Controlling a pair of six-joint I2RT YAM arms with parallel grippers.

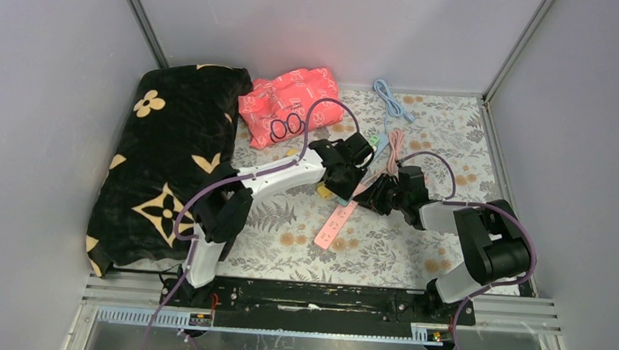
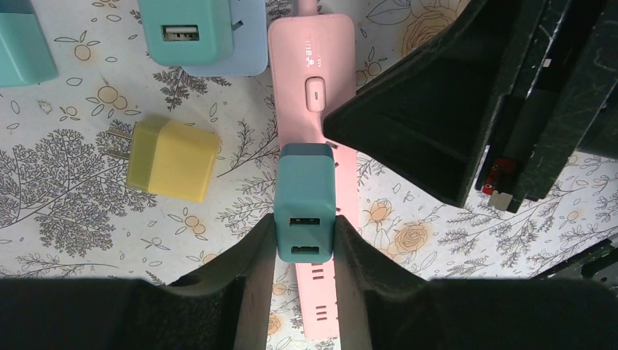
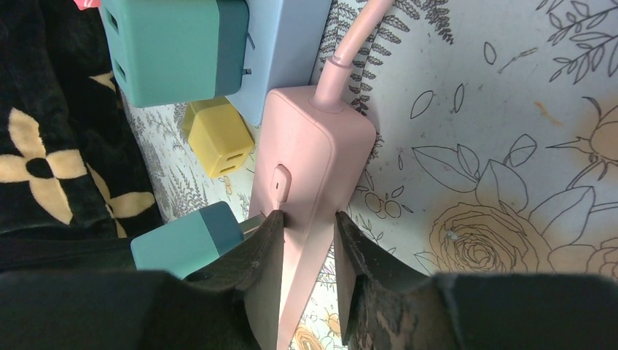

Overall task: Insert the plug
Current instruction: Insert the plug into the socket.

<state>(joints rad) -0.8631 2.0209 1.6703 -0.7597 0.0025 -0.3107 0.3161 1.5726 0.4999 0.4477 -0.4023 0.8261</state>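
A teal USB charger plug (image 2: 306, 197) is held between my left gripper's (image 2: 306, 233) fingers, which are shut on its sides. It stands over the pink power strip (image 2: 313, 73), just below the strip's button. In the right wrist view the plug (image 3: 186, 244) shows a bit of metal prong between it and the strip (image 3: 306, 146). My right gripper (image 3: 307, 222) is part open over the strip near the button end. In the top view both grippers, left (image 1: 347, 177) and right (image 1: 374, 197), meet at the strip's (image 1: 336, 225) far end.
A yellow charger (image 2: 175, 159) lies left of the strip. Another teal charger (image 2: 188, 29) sits in a light-blue strip behind it. A black patterned blanket (image 1: 173, 158) fills the left side, a red cloth (image 1: 290, 101) and a blue cable (image 1: 390, 99) lie at the back.
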